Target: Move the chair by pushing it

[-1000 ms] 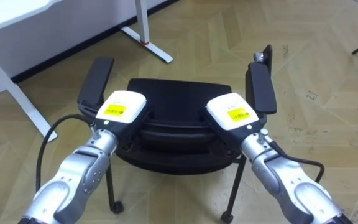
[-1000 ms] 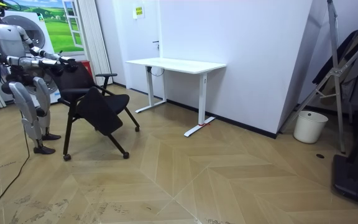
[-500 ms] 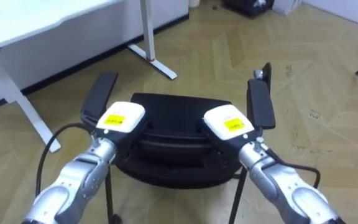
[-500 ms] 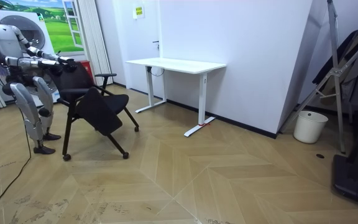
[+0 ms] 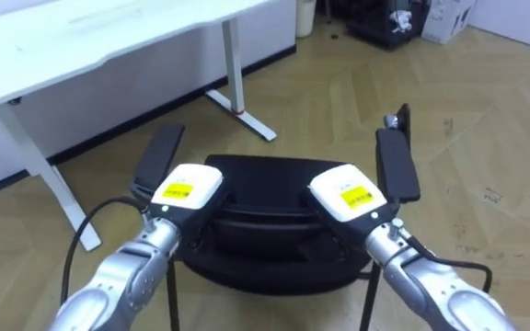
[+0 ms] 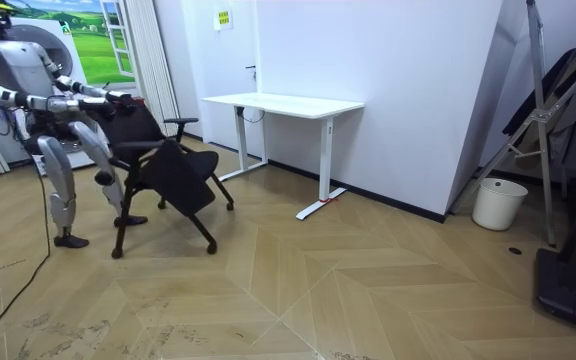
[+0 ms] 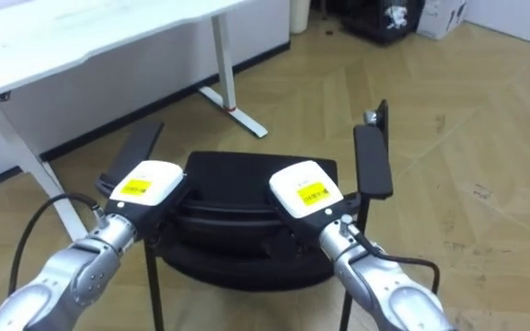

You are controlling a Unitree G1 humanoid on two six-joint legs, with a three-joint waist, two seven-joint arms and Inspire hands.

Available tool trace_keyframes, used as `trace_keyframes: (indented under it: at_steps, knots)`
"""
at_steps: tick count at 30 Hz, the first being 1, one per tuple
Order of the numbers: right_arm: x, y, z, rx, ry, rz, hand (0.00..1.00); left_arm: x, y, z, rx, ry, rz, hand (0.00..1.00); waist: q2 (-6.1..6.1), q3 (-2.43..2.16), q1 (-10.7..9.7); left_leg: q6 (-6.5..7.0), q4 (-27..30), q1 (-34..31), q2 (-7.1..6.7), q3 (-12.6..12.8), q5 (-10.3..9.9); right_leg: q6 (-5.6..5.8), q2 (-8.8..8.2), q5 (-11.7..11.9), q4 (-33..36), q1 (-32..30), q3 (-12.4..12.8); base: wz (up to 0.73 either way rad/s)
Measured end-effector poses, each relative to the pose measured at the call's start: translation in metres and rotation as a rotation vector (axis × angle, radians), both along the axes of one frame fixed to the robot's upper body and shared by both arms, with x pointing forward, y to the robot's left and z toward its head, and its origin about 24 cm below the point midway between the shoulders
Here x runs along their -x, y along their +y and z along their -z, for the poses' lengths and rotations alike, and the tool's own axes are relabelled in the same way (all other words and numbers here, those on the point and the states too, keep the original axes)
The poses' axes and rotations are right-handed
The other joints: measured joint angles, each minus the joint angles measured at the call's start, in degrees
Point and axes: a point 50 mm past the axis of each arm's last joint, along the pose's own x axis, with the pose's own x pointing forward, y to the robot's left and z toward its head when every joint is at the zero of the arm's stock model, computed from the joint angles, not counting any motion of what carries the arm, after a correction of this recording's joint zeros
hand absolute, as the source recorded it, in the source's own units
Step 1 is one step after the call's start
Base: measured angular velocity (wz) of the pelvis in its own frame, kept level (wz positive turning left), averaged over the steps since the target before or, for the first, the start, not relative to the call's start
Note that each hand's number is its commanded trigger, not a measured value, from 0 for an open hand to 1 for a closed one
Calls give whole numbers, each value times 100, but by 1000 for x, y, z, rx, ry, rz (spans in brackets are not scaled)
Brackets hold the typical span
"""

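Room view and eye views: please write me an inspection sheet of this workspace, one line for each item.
Surface: wood floor, herringbone pattern.
Job's things: black chair with armrests, standing in front of the robot and facing the desk.
Clutter: white bin by the wall, at the room view's right.
Hands: left hand and right hand both lie on the top of the chair's back.
Cables: black cables at the robot's wrists, and one across the floor at the room view's left.
Surroundings: white desk beyond the chair, against a white wall.

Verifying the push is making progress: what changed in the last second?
The chair moved toward the room view's right, nearer the white desk, and the robot stepped after it. Its left hand and right hand stay on top of the chair's back; the desk is unmoved.
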Motion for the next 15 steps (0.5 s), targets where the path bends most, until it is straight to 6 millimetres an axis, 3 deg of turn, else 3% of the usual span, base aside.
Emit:
trace_keyframes:
  at_steps: [3,5,6,7,8,10,12,15]
  knots:
    - [-3,-2,-6,18,-42,3,100,-5,-3,-6,4,-25,9,100,-125,-7,-10,145,304,-33,-260,141,-365,239,-284,-138,85,91,-35,-2]
    - [-5,-3,-8,19,-56,10,100,-9,-4,-8,6,-30,12,100,-134,11,-8,219,442,14,-356,147,-622,317,-521,-155,827,-91,-188,-7]
    - [-5,-4,-6,20,-50,16,100,-10,-5,-7,4,-25,17,100,-148,21,-18,260,524,88,-411,130,-779,423,-698,-10,1659,-334,-213,12]
    - [-3,-5,-3,18,-39,19,100,-9,-6,-5,0,-19,23,100,-187,26,-39,318,550,249,-448,106,-880,424,-863,308,2392,-570,-169,17]
    - [-1,-5,-1,18,-35,20,100,-9,-7,-4,-1,-16,25,100,-187,30,-49,334,582,322,-456,103,-950,413,-916,514,2690,-656,-144,21]
    - [3,-6,7,10,-9,32,100,-7,-8,1,-7,-7,34,100,-95,68,-86,365,645,620,-456,-86,-1209,375,-958,1457,3388,-864,-95,19]
    - [3,-4,8,-3,-7,38,100,-9,-6,0,-13,-19,40,100,-74,59,-113,421,649,718,-442,-238,-1351,368,-946,1799,3690,-1059,-90,22]
    - [-3,-2,4,-4,-30,41,100,-18,-6,-5,-20,-45,48,100,6,108,-86,404,575,816,-434,-416,-1413,346,-799,1243,4079,-1810,-38,28]
